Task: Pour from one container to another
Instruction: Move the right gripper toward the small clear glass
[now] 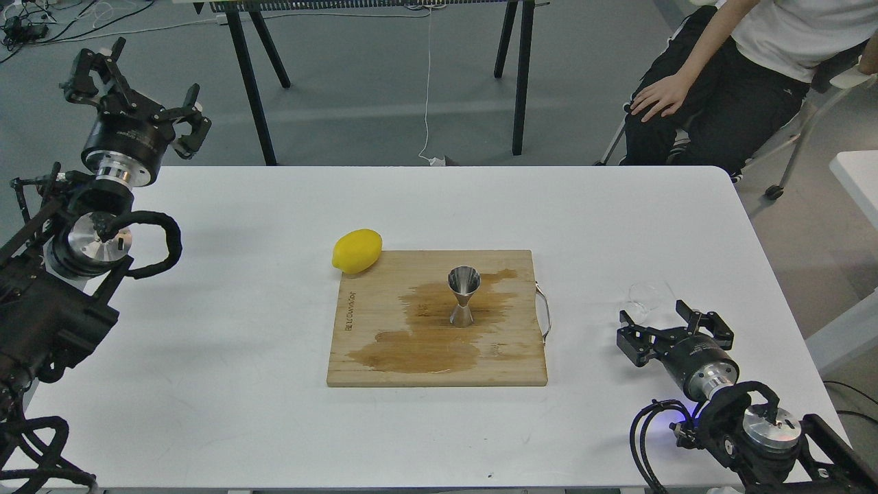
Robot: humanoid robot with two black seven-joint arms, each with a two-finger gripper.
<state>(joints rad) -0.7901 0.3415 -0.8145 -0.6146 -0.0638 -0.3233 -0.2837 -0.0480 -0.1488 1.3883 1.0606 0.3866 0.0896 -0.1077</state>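
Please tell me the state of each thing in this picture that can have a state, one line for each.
glass cup: upright on the table, contents cannot be told.
jigger: upright on the board.
cutting board: wet, dark stain around the jigger.
lemon: whole, at the board's corner.
left gripper: open, raised.
right gripper: open, near the cup.

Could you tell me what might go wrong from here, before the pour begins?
1. The clear glass cup is barely visible against the white table, so the open right gripper just short of it may misjudge the grasp and tip it.
2. The metal jigger has a narrow mouth and stands in a wet stain on the cutting board; liquid could miss again.
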